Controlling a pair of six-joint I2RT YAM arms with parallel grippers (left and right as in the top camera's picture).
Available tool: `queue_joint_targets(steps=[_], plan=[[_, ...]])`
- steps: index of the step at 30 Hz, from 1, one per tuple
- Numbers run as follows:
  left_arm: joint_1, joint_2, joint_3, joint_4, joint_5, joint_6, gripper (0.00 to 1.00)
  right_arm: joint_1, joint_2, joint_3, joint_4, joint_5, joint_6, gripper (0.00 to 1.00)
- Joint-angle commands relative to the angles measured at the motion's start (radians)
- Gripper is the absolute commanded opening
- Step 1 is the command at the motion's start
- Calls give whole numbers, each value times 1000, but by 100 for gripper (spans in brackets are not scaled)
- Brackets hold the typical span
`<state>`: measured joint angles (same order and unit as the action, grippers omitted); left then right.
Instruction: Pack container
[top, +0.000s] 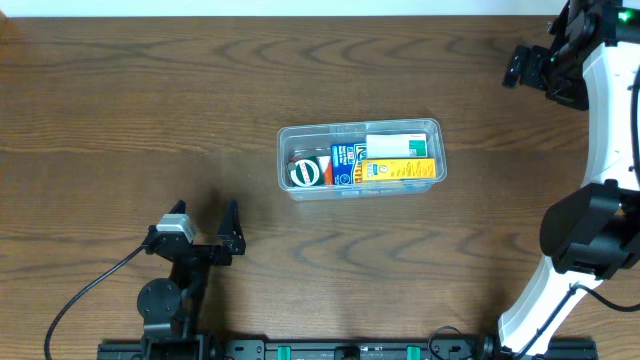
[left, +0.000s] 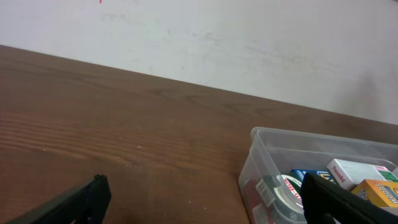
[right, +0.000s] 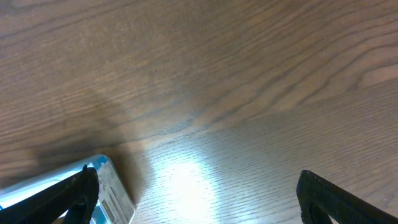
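From overhead, the container (top: 286, 152) lies on the table (top: 120, 100), long axis left to right, with small boxes (top: 395, 172) inside. The left gripper (top: 207, 214), fingers spread and empty, sits off its near-left corner and looks the nearer. The right gripper (top: 531, 72), also spread, is beyond its far-right corner. On the left wrist, the container lies ahead and right. The right wrist shows mostly bare wood.
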<state>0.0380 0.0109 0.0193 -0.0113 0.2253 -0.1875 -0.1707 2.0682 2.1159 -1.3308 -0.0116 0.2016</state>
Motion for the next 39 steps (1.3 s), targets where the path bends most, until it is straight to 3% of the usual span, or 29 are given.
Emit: queue_joint_targets(steps=[1,31,39], plan=[[5,-7,-15,-40,6,15,98,1,-2,15,0,-7,11,99],[5,-7,-15,-40,6,15,98,1,2,15,0,-7,11,99],[5,-7,-15,-40,6,15,98,18,-125,15,0,-7,11,99]])
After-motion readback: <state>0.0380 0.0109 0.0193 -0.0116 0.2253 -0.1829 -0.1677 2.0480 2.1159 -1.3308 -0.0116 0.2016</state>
